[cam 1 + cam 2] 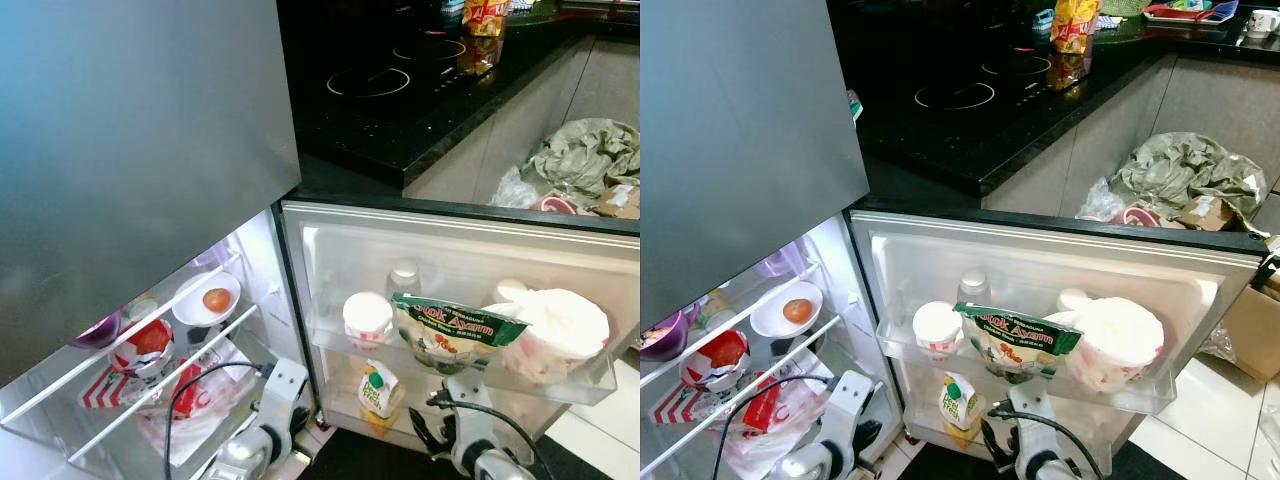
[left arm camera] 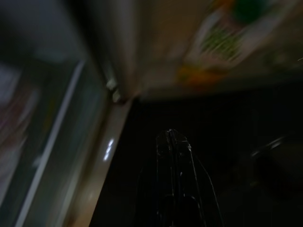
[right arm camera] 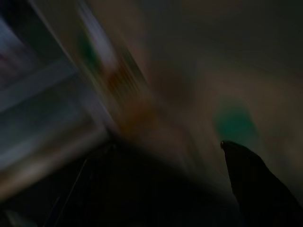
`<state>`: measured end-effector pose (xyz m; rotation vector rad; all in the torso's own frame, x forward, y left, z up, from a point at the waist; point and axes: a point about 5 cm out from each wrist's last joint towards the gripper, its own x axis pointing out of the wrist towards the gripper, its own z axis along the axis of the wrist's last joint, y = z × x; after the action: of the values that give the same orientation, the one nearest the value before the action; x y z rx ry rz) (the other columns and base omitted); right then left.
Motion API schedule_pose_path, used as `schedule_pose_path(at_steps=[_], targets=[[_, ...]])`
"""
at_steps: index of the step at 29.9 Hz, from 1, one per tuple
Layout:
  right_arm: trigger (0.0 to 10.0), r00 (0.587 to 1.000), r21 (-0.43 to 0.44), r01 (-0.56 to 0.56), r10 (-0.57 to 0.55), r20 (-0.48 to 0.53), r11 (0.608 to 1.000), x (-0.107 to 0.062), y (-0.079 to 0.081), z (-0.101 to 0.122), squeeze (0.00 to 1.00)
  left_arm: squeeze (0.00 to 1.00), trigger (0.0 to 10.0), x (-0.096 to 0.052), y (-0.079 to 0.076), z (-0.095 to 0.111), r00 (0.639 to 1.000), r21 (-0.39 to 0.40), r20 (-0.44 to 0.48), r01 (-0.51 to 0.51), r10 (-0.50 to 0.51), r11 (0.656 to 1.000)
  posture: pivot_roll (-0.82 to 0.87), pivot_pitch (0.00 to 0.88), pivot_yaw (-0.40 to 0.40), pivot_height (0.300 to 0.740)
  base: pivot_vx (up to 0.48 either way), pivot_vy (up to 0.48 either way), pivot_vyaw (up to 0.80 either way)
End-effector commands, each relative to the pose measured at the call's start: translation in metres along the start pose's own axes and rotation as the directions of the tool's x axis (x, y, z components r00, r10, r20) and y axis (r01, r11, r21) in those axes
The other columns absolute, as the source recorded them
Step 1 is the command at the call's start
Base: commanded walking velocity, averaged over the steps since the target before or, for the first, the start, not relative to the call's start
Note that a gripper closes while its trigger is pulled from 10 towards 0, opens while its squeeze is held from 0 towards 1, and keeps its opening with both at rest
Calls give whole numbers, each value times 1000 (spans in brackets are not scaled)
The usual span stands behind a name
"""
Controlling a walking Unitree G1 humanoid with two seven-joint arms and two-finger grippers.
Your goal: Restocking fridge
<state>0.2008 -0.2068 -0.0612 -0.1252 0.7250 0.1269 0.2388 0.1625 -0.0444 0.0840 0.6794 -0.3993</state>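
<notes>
Low by the open fridge door, both grippers' finger states unreadable; green snack bag fronts its shelf.

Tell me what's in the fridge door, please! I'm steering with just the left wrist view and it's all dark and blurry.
Observer: The upper door shelf holds a green snack bag printed "Ayam".
Operator: Anything next to it?
Observer: Yes, a white paper cup with red print stands on the bag's left and a big white plastic-wrapped bundle on its right.
Operator: What's the green and orange blur I see?
Observer: Probably the small green-and-white carton on the lower door shelf, below the cup.
Operator: And inside the fridge?
Observer: A white bowl holding one orange-red round fruit sits on a glass shelf.
</notes>
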Motion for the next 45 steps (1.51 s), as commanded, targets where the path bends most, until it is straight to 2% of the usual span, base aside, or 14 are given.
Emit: schedule_pose_path(at_steps=[1, 3, 7, 13, 14, 17, 27, 35, 40, 45], targets=[[10000, 990, 65, 75, -66, -124, 995, -10, -10, -28, 0, 0, 10000, -8, 14, -11, 998, -45, -32, -61, 60, 997, -139, 66, 69, 740, 0, 0, 0], [10000, 973, 102, 138, -115, -200, 985, -21, -19, -49, 0, 0, 10000, -13, 21, -19, 992, -95, -57, -116, 111, 989, -146, 64, 67, 740, 0, 0, 0], [10000, 960, 137, 184, -149, -236, 973, -30, -25, -62, 0, 0, 10000, -15, 26, -22, 985, -156, -64, -169, 161, 973, -158, 64, 68, 740, 0, 0, 0], [10000, 957, 120, 210, -179, -228, 970, -29, -29, -58, 0, 0, 10000, -12, 22, -20, 986, -160, -65, -160, 151, 974, -170, 61, 73, 740, 0, 0, 0], [10000, 959, 120, 217, -189, -211, 969, -24, -30, -50, 0, 0, 10000, -9, 16, -18, 989, -166, -68, -145, 135, 975, -175, 54, 65, 740, 0, 0, 0], [10000, 960, 118, 217, -191, -203, 969, -21, -30, -44, 0, 0, 10000, -7, 13, -17, 989, -183, -70, -140, 129, 973, -170, 51, 57, 740, 0, 0, 0], [10000, 965, 94, 192, -171, -201, 977, -16, -25, -38, 0, 0, 10000, -6, 11, -17, 988, -208, -64, -151, 140, 966, -150, 37, 16, 740, 0, 0, 0], [10000, 962, 98, 191, -167, -216, 977, -16, -20, -42, 0, 0, 10000, -7, 12, -21, 987, -200, -77, -154, 141, 968, -161, 32, 30, 740, 0, 0, 0], [10000, 946, 107, 216, -181, -267, 970, -23, -19, -56, 0, 0, 10000, -6, 8, -21, 990, -169, -94, -124, 109, 978, -165, 36, 48, 740, 0, 0, 0], [10000, 943, 114, 220, -181, -280, 969, -24, -17, -60, 0, 0, 10000, -5, 7, -21, 990, -165, -96, -120, 105, 979, -167, 39, 54, 740, 0, -130, 0]])
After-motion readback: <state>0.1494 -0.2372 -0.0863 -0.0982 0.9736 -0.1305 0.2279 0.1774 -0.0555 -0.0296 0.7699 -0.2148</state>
